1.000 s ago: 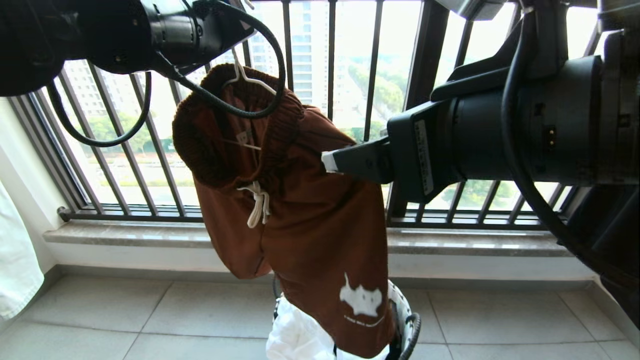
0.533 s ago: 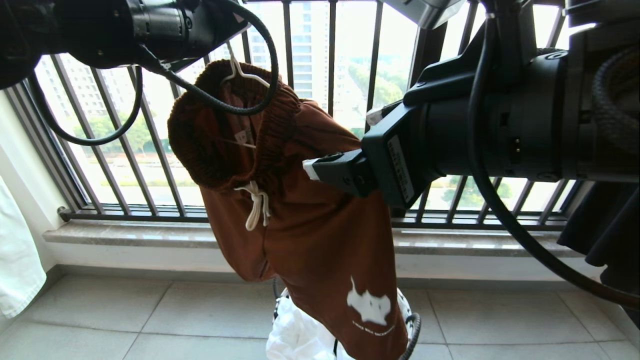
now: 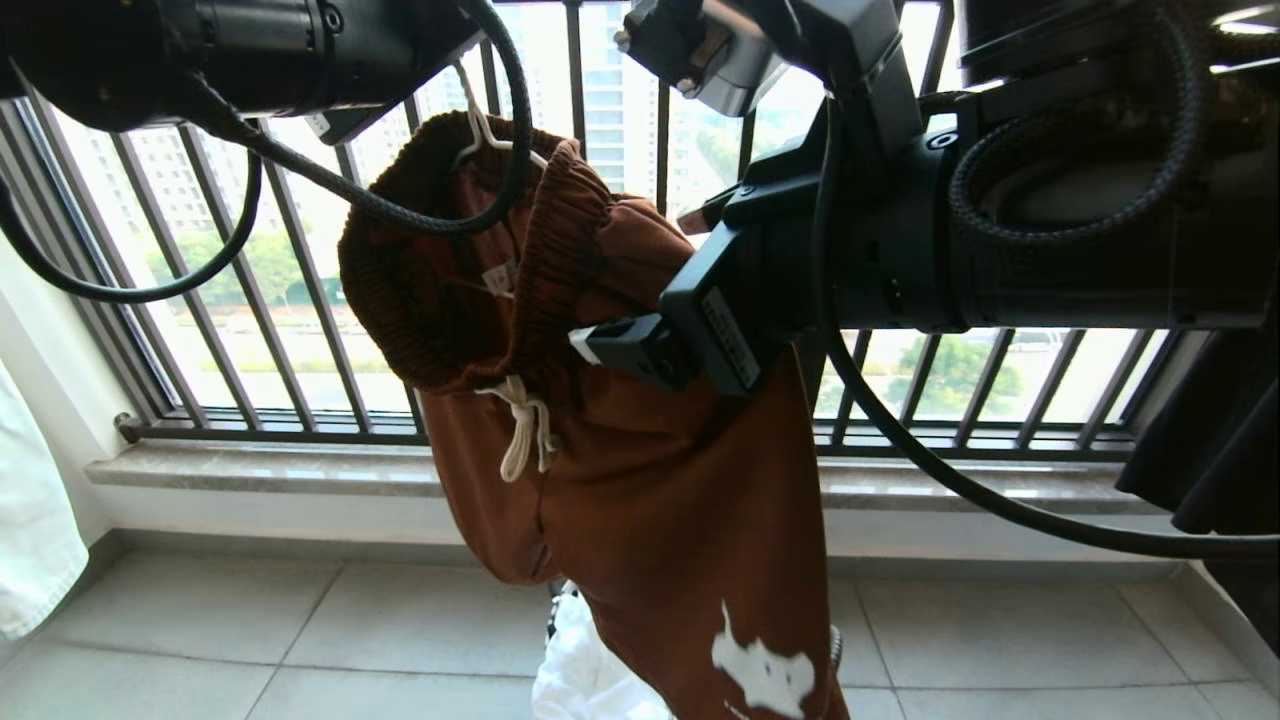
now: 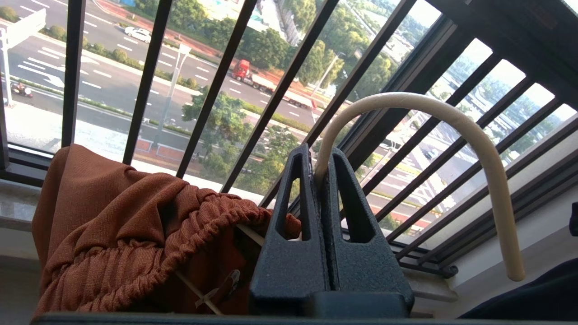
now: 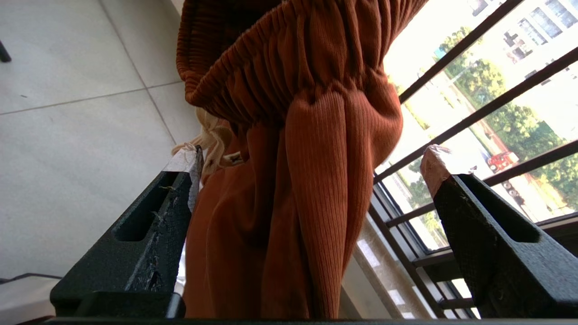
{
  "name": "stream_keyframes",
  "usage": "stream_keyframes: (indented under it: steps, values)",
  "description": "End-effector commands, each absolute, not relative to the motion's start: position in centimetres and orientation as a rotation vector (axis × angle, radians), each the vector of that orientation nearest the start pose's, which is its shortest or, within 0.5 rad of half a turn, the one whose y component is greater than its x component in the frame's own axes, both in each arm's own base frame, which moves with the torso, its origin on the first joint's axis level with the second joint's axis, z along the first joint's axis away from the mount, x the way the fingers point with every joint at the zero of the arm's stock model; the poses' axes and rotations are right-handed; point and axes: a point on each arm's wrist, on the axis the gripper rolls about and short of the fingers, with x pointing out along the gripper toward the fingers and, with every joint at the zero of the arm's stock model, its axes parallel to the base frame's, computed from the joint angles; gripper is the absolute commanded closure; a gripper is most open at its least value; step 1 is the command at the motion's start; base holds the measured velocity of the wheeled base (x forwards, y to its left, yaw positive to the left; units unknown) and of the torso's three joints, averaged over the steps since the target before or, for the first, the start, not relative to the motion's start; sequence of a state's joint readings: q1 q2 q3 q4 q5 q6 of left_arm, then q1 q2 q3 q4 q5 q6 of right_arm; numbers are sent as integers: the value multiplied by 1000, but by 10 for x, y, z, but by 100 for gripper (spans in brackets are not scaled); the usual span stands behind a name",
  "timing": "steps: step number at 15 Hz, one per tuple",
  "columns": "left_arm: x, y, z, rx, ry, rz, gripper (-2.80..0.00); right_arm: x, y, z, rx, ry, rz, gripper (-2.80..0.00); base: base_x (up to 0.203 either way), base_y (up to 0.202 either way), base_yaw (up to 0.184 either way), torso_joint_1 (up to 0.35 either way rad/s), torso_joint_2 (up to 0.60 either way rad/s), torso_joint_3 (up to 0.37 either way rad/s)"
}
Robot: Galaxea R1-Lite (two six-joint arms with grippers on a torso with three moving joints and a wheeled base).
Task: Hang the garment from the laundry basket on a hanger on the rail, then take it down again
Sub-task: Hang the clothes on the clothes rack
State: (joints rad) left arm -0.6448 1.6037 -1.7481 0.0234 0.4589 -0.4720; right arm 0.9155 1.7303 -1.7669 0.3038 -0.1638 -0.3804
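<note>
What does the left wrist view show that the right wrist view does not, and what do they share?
Only the left wrist view shows the left gripper shut on the cream hanger, whose hook arches free above it, hooked on nothing in view. Only the right wrist view shows the right gripper open, one finger either side of the hanging shorts, plus the white drawstring and floor tiles. Both show the shorts' gathered waistband and the black balustrade.

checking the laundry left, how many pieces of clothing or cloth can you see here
3. Brown shorts hang on the white hanger, which the left gripper holds. A white cloth lies below them. Another white cloth hangs at the far left. More may be hidden behind the shorts.
</note>
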Motion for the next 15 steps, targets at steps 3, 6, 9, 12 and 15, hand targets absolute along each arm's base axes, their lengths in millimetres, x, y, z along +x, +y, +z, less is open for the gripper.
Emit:
stream_keyframes:
  steps: [3,6,9,12,15]
  values:
    - [212,-152,417,-561,-68,-226,0,213,271,339,-519,110,797,-280,0,0,0,0,0,0]
    - [203,-146,415,-557,-53,-276,0,214,273,340,-529,103,805,0,0,0,0,0,0,0]
    - [190,-138,417,-556,-46,-349,0,213,272,340,-528,105,821,0,0,0,0,0,0,0]
    - [184,-134,415,-553,-44,-351,0,212,270,342,-525,102,820,0,0,0,0,0,0,0]
    - [186,-134,412,-540,-30,-345,0,208,266,343,-525,102,820,0,0,0,0,0,0,0]
